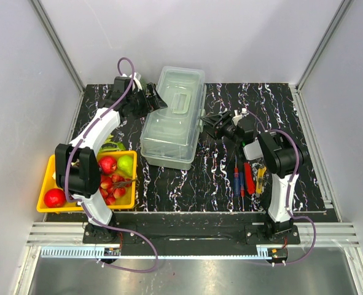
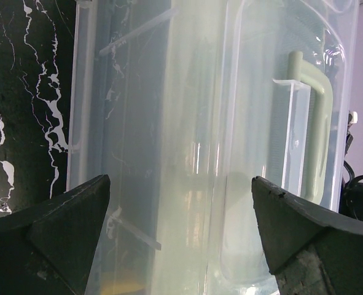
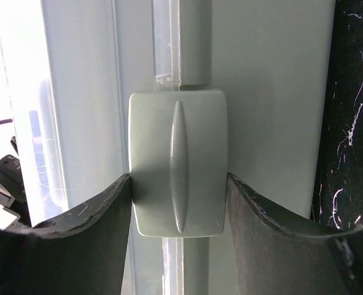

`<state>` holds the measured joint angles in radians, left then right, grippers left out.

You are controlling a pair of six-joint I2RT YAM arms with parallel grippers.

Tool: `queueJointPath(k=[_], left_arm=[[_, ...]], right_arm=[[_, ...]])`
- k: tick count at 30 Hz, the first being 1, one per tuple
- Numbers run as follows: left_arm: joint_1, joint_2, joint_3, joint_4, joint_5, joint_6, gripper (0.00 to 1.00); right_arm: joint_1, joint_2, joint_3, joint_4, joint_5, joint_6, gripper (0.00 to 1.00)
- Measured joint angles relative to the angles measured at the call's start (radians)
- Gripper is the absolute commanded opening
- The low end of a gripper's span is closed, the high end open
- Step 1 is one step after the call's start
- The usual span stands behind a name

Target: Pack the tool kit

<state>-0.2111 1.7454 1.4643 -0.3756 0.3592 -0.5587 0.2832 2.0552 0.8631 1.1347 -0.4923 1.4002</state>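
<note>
The pale translucent toolbox (image 1: 172, 117) of the tool kit lies with its lid down in the middle of the table. My left gripper (image 1: 155, 99) is open at its left side. In the left wrist view the box wall (image 2: 187, 123) and lid handle (image 2: 316, 123) fill the space ahead of the left gripper (image 2: 180, 184), and nothing is between its fingers. My right gripper (image 1: 213, 123) is at the box's right side. In the right wrist view its fingers (image 3: 107, 209) press both sides of the grey-green latch (image 3: 178, 163). Small red, blue and yellow hand tools (image 1: 249, 177) lie loose near the right arm.
A yellow tray (image 1: 45, 184) with apples, a pear and other fruit stands at the front left beside the left arm. The black marbled table (image 1: 187, 178) ends at white walls at the back and sides.
</note>
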Motion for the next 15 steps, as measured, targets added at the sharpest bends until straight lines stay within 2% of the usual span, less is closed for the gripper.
queueJointPath(k=[15], left_arm=[[0.0, 0.014, 0.022, -0.027, -0.009, -0.031, 0.99]], right_arm=[[0.011, 0.004, -0.061, 0.089, 0.048, 0.055, 0.33]])
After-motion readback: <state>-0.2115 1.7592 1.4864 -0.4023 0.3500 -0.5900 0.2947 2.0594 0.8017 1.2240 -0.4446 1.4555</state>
